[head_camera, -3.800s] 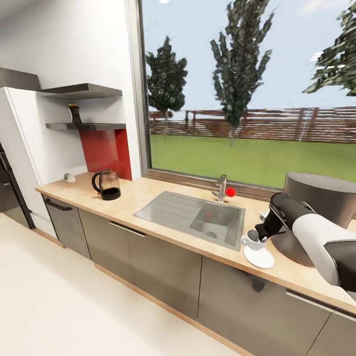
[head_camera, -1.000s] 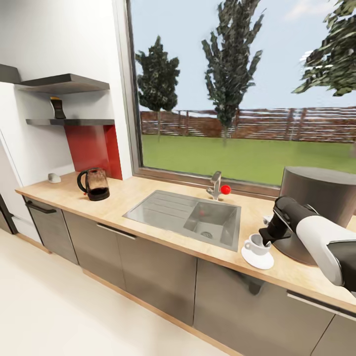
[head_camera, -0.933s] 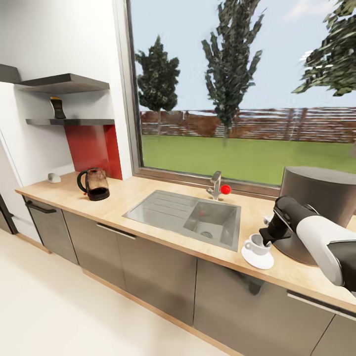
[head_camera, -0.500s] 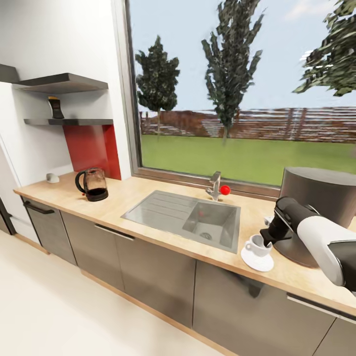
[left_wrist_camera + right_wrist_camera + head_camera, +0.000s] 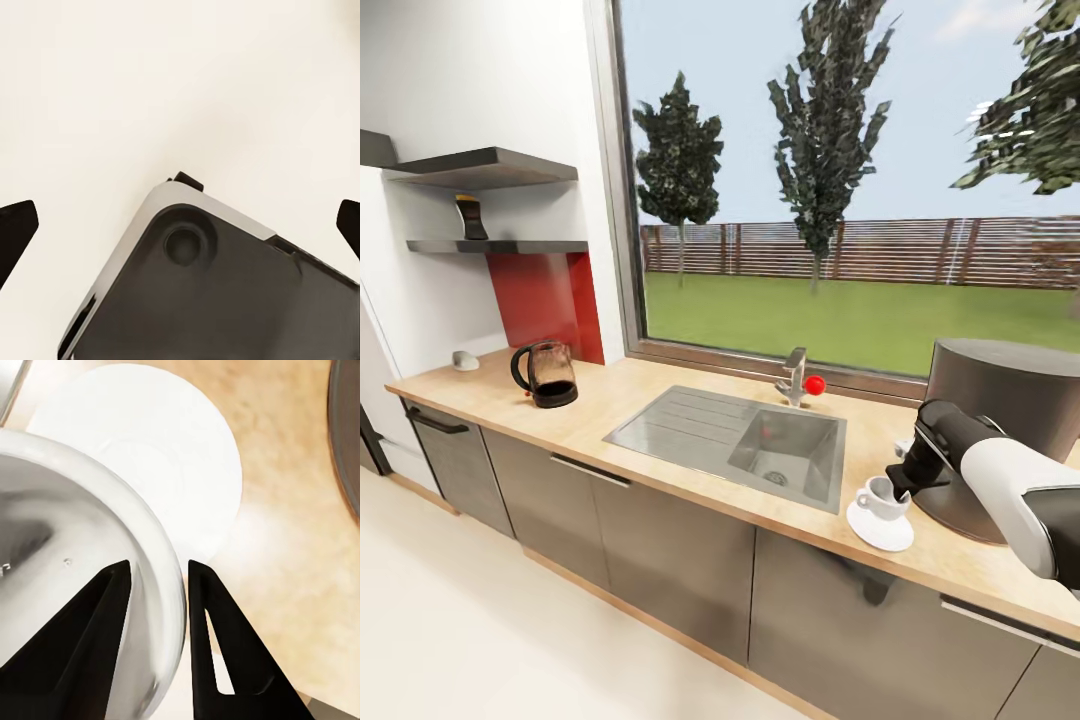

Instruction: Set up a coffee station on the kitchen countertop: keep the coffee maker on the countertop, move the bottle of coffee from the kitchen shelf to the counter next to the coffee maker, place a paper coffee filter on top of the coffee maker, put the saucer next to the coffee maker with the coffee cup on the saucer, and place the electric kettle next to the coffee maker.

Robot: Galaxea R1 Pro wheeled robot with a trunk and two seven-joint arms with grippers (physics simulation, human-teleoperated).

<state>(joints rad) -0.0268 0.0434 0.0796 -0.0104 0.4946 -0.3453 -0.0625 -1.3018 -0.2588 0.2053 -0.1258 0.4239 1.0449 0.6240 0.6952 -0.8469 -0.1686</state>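
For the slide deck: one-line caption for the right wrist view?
Right pincer straddling the rim of the coffee cup above the saucer on the kitchen countertop.

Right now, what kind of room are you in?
A home kitchen, most likely: a long wood-look countertop with an inset steel sink and tap, an electric kettle, and a big window overlooking a garden.

No legible text (bottle label blurred)
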